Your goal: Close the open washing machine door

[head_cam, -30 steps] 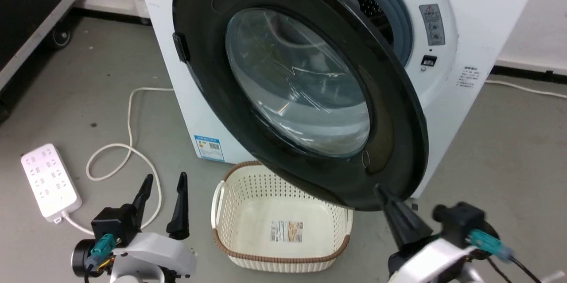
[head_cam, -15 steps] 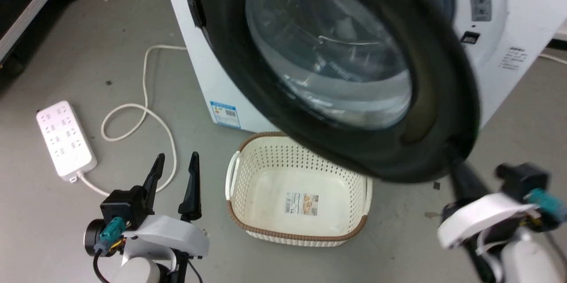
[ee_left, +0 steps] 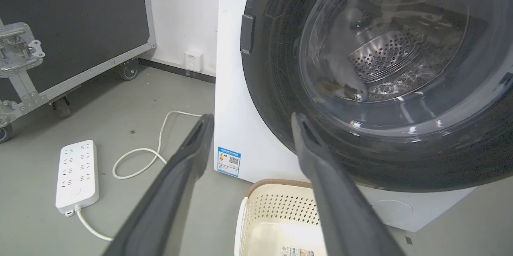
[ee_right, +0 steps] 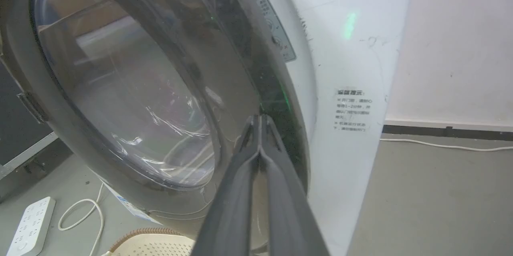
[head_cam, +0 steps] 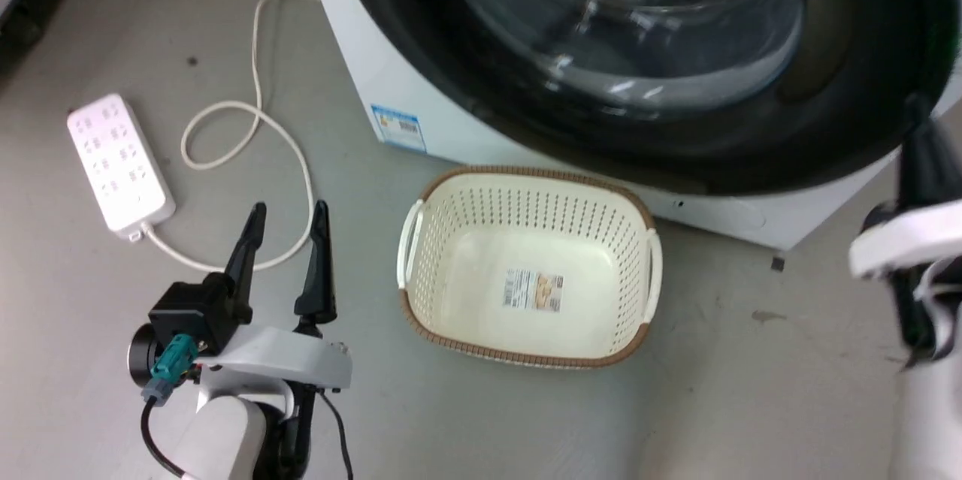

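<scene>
Touching the washing machine door [ee_right: 120, 87] at its rim with right pincer [ee_right: 259, 117] pinched narrow, empty; left pincer [head_cam: 290, 206] wide beside the basket [head_cam: 530, 172].

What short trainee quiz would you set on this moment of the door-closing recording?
1. True or false: the left pincer grips the large round glossy black washing machine door.
2. The right pincer has its fingers: A spread wide; B pressed together; C clamped on a cord.
3. What white thing lies on the grey floor, left of the cream perforated plastic basket?
Key: 1 false, it hangs open over the floor. 2 B. 3 The white plastic power strip.
</scene>
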Robot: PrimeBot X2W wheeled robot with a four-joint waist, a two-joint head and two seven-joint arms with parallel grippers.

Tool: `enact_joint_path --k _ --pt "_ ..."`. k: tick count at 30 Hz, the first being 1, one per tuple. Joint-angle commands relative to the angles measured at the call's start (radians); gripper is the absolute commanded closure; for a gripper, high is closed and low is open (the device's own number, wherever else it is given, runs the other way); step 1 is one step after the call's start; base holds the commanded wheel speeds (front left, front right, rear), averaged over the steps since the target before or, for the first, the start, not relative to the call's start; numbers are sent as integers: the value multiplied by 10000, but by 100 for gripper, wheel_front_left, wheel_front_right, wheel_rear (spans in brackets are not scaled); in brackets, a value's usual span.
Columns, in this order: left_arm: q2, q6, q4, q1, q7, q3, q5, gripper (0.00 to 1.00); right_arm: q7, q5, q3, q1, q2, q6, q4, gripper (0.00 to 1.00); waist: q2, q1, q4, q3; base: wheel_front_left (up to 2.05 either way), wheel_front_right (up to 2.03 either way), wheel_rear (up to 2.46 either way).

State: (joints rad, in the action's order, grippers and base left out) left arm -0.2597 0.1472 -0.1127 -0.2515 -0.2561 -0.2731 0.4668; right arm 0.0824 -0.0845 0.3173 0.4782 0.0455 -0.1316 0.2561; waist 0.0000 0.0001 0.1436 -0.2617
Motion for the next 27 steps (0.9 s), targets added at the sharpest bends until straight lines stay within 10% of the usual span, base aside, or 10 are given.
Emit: enact_joint_path --k 1,15,27 --pt "71 -4 83 -169 -52 37 -113 0 87 125 219 426 47 9 81 100 0 -1 99 -266 0 0 0" --pt "234 -152 257 -505 -56 293 -450 0 616 506 949 2586 79 9 780 100 0 -1 -44 -971 0 0 0" --pt "-66 -201 149 43 -54 688 -674 0 1209 -454 -116 -10 50 9 -884 100 0 -1 -1484 880 0 0 0"
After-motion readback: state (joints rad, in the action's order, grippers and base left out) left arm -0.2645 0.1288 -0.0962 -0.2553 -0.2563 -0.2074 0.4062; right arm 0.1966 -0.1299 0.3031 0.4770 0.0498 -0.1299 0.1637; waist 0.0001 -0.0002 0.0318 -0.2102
